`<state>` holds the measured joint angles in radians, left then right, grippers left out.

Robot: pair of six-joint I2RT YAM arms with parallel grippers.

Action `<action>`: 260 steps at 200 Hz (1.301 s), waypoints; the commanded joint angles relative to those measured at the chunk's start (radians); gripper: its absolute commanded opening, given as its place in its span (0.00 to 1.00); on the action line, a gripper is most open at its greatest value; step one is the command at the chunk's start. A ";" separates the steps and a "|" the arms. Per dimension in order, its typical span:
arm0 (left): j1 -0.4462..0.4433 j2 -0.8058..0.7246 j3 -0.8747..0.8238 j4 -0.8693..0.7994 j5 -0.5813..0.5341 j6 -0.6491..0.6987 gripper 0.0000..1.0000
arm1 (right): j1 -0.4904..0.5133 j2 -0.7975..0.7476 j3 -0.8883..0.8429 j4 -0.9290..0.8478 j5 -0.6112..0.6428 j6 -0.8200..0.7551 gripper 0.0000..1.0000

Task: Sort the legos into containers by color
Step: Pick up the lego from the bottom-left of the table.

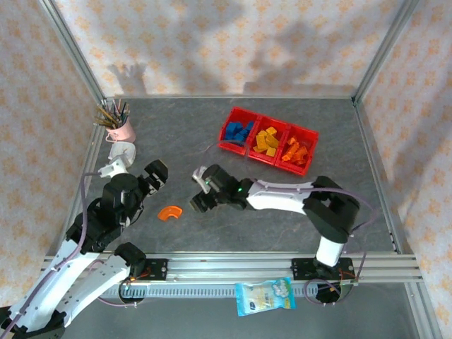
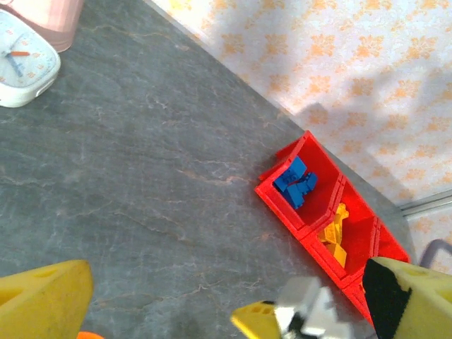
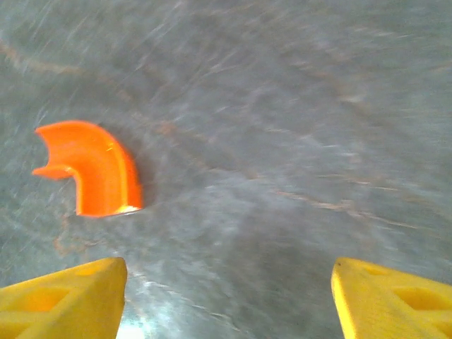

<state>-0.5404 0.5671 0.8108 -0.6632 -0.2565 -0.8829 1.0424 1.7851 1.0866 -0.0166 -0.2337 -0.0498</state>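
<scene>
One orange arched lego (image 1: 169, 212) lies alone on the grey table, below and between my two grippers. In the right wrist view the arch (image 3: 92, 169) sits up and to the left of my right gripper (image 3: 229, 304), which is open and holds nothing. My right gripper (image 1: 197, 189) hovers just right of the arch. My left gripper (image 1: 157, 176) is open and empty above the arch, its yellow fingers (image 2: 42, 296) spread wide. The red containers (image 1: 229, 145) stand at the back right, holding blue legos (image 1: 240, 132), yellow legos (image 1: 266, 139) and orange legos (image 1: 296, 152).
A pink cup of brushes (image 1: 121, 127) and a small white clock (image 1: 121, 151) stand at the back left. A snack packet (image 1: 265, 295) lies below the front rail. Patterned walls close in the table on three sides.
</scene>
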 commanded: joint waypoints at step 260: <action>0.007 -0.024 0.033 -0.078 -0.058 -0.026 0.99 | 0.122 0.215 0.175 0.067 0.164 -0.079 0.19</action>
<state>-0.5404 0.5285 0.8265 -0.7784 -0.3225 -0.9188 1.1923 2.0956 1.2922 0.0761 -0.0978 -0.1574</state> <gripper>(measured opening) 0.992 0.262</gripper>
